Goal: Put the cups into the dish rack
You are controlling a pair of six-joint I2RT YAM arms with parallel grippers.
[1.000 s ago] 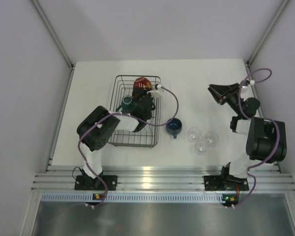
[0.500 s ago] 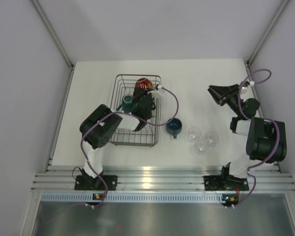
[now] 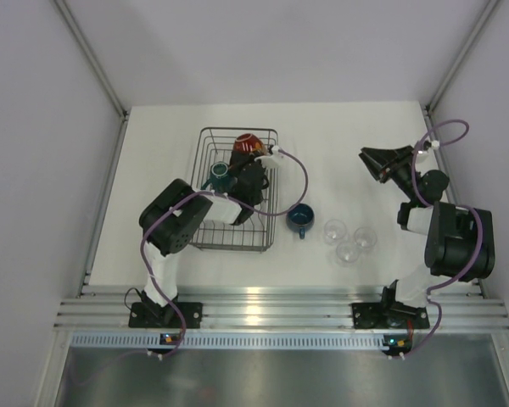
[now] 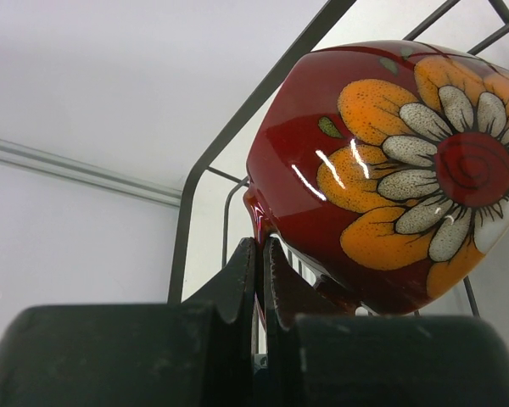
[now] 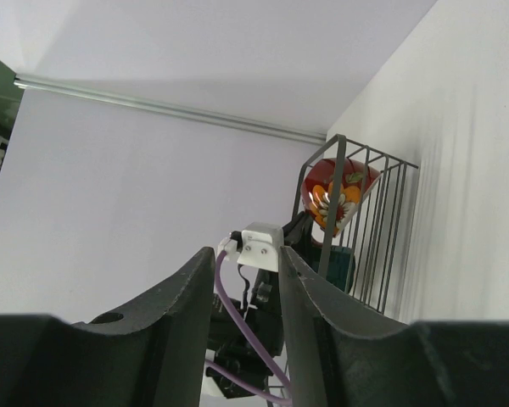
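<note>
Now | left pincer point(image 4: 260, 248) pinching red cup point(image 4: 390, 170) handle, cup just above-right of fingertips, inside dish rack point(image 4: 184, 220) | right pincer point(image 5: 246, 264) spread, well apart from rack

Glossy glazed red cup point(image 4: 382, 170), smooth, with sharp white highlights across its painted flower. Thin dark metal wire rack point(image 3: 229, 249), smooth with a dull sheen. Matt black plastic left claw point(image 4: 260, 254), faintly grainy. Clear, shiny glasses point(image 3: 335, 231) on a smooth, matt white surface point(image 3: 339, 153). Brushed silver metal rail point(image 3: 271, 309), ribbed lengthwise.
</note>
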